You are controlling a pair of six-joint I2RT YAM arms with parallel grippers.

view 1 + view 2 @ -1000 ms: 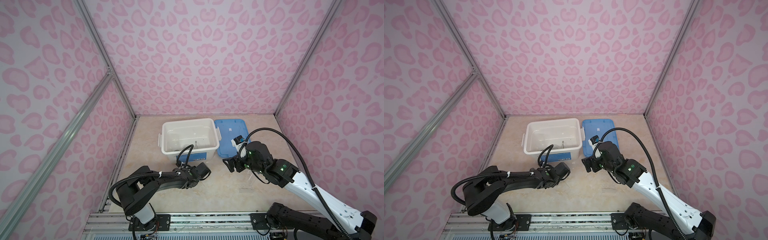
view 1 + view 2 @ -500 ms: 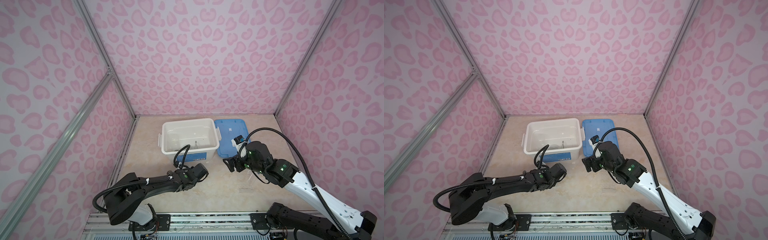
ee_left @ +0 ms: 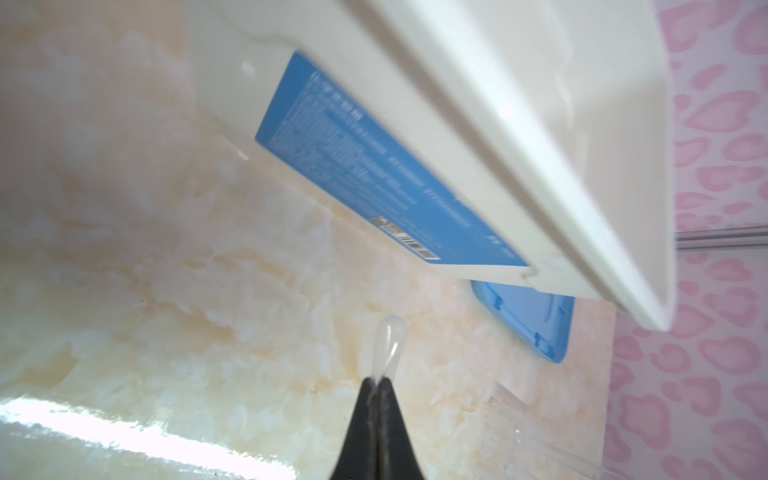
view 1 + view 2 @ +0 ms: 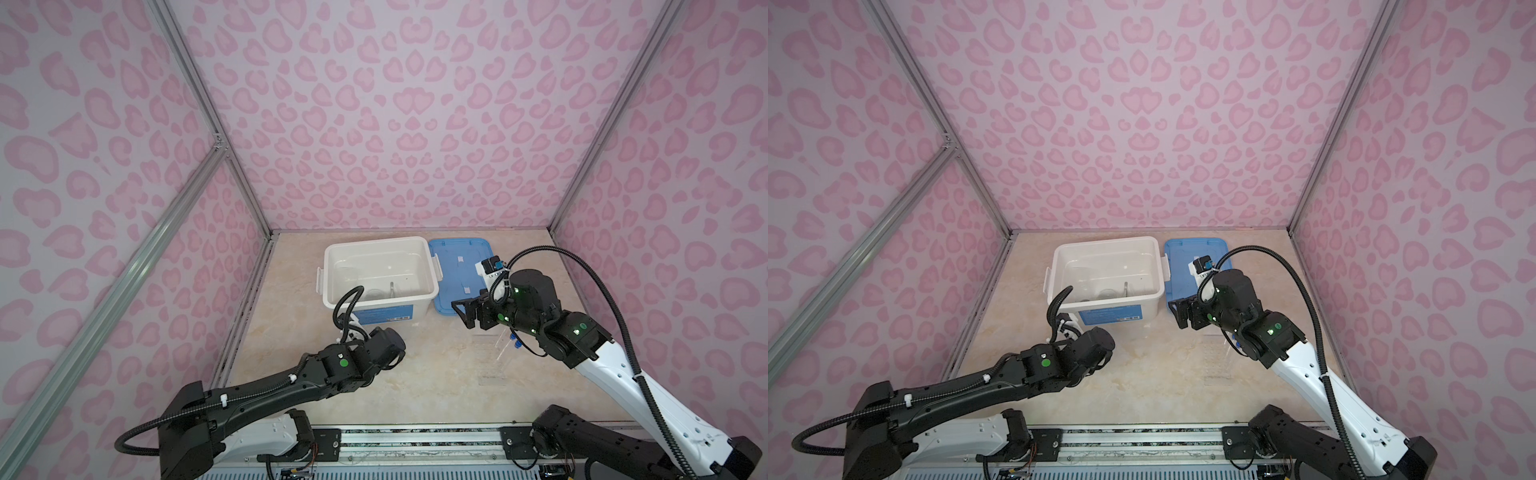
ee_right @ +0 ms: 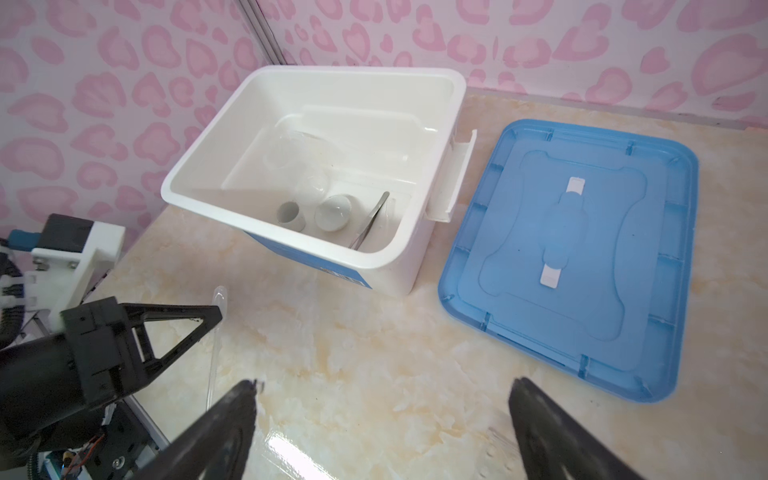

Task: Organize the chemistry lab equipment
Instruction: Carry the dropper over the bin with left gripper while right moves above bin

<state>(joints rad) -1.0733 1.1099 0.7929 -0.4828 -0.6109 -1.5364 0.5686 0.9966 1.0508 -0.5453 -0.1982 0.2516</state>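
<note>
We note dishes (image 5: 332,212), tweezers (image 5: 372,220) and vessel (image 5: 291,153) in box (image 5: 415,257): done. Left gripper (image 3: 376,386) pinches a dropper (image 3: 388,345) at box's 6 o'clock. Right gripper (image 5: 384,386) gapes, empty. Rack (image 4: 492,361) and tubes (image 4: 515,343) lie on table (image 4: 436,374), box's 4 o'clock: undone.

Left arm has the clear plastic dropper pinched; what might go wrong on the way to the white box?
The left gripper pinches the clear plastic dropper just under its bulb, so the long stem could swing or slip out. The white plastic box stands close ahead; the trailing stem may catch its rim.
</note>
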